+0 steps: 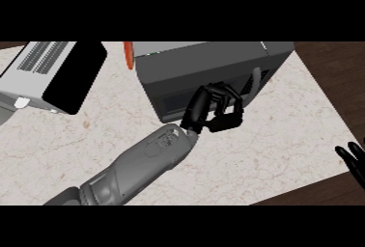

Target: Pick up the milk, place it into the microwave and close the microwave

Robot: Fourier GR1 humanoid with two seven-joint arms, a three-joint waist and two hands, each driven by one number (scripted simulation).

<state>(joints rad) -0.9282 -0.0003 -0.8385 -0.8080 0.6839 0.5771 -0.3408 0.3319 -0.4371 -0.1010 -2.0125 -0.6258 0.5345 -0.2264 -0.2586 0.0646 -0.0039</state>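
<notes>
The milk is not seen anywhere in the head view; whether it already stands inside the microwave point(206, 72) cannot be told, since the door appears shut or nearly shut.

Nearest, at the lower right edge of the frame, the right hand point(353, 159) is shown resting, fingers straight and up, holding nothing. From the lower left a grey forearm is stretched diagonally toward the centre, ending in the left hand point(214, 113), whose fingers are curled against the dark front of the microwave, just beside its handle point(253, 84); nothing is seen held in them.

Farther off, in the upper left of the frame, a second white and black appliance point(53, 75) is set on the pale counter point(85, 140).

The closing step is judged to be in hand. Next, the door would have to be pressed fully home and the left hand drawn clear.
</notes>
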